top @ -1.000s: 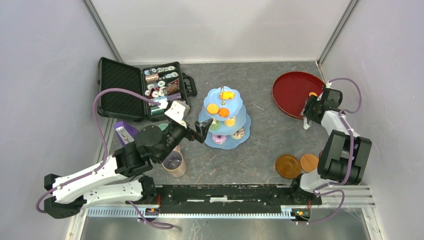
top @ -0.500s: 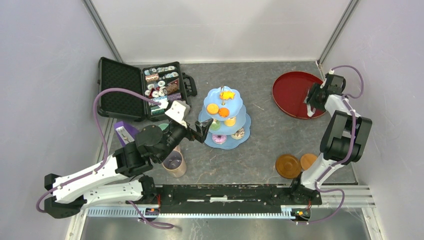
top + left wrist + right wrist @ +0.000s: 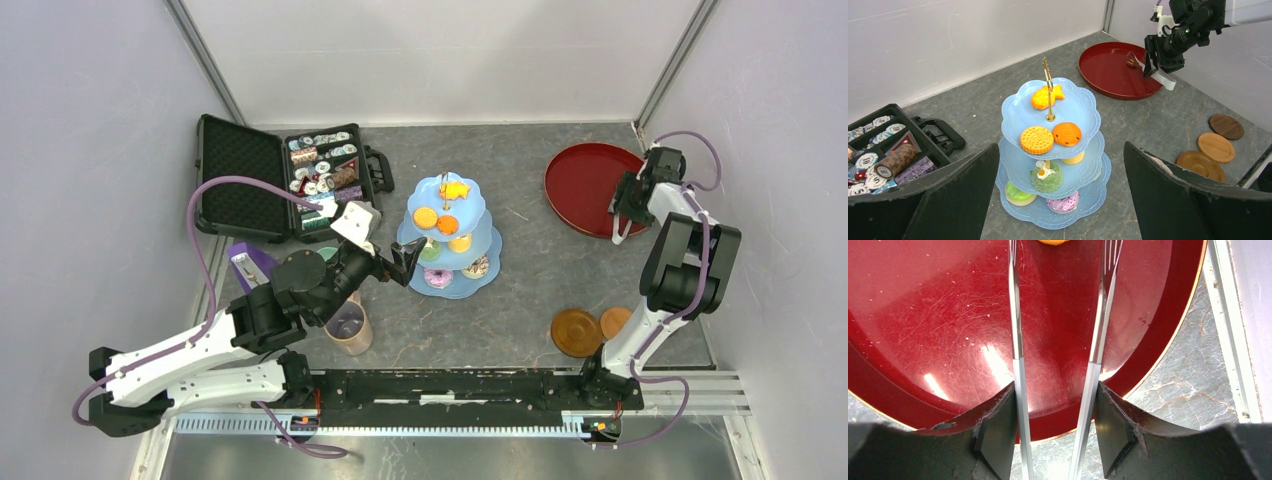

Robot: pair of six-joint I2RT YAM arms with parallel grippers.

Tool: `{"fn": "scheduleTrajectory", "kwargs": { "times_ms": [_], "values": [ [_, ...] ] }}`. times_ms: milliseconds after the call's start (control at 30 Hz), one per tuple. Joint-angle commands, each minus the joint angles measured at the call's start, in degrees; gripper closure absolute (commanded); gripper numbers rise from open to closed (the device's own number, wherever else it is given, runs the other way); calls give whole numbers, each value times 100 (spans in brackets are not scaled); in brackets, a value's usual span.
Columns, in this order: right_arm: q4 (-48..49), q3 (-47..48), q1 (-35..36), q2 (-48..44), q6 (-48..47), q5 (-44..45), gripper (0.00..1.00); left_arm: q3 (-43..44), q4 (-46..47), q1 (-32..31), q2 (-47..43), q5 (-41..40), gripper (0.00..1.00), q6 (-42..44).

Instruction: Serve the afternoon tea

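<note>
The pale-blue three-tier cake stand [image 3: 460, 290] stands mid-table and holds orange biscuits [image 3: 1037, 139], a green cake and donuts. My left gripper [image 3: 405, 262] is open and empty just left of the stand, which lies between its fingers in the left wrist view [image 3: 1083, 100]. My right gripper [image 3: 630, 200] holds silver tongs [image 3: 1015, 340] over the red tray [image 3: 923, 315]. The tongs' tips reach an orange biscuit [image 3: 1050, 241] at the frame's top edge. A tan mug [image 3: 350, 325] stands under my left arm. Brown coasters [image 3: 577, 332] lie front right.
The open black case of poker chips [image 3: 280, 180] sits at the back left. A purple object [image 3: 250, 265] lies beside my left arm. The red tray [image 3: 580, 190] is at the back right, close to the right wall. Three coasters show in the left wrist view [image 3: 1216, 146].
My right wrist has swung toward the back right corner with the tongs, and the orange biscuit on the tray is now hidden under it in the top view. The left arm has not moved.
</note>
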Motion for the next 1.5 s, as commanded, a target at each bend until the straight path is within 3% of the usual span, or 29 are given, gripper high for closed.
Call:
{"fn": "scheduleTrajectory", "kwargs": {
  "times_ms": [0, 533, 833, 1067, 1467],
  "values": [
    [-133, 374, 86, 78, -190, 230, 42, 100, 149, 15, 11, 10, 0, -281],
    [-455, 512, 334, 260, -383, 597, 44, 106, 140, 12, -4, 19, 0, -281],
    [-407, 463, 353, 151, -391, 481, 65, 108, 136, 16, 33, 3, 0, -272],
    [111, -256, 431, -600, -295, 314, 77, 117, 123, 10, 31, 1, 0, -272],
    [720, -1731, 437, -2145, -275, -273, 83, 126, 123, 17, 2, 30, 0, -298]
  ]
}}
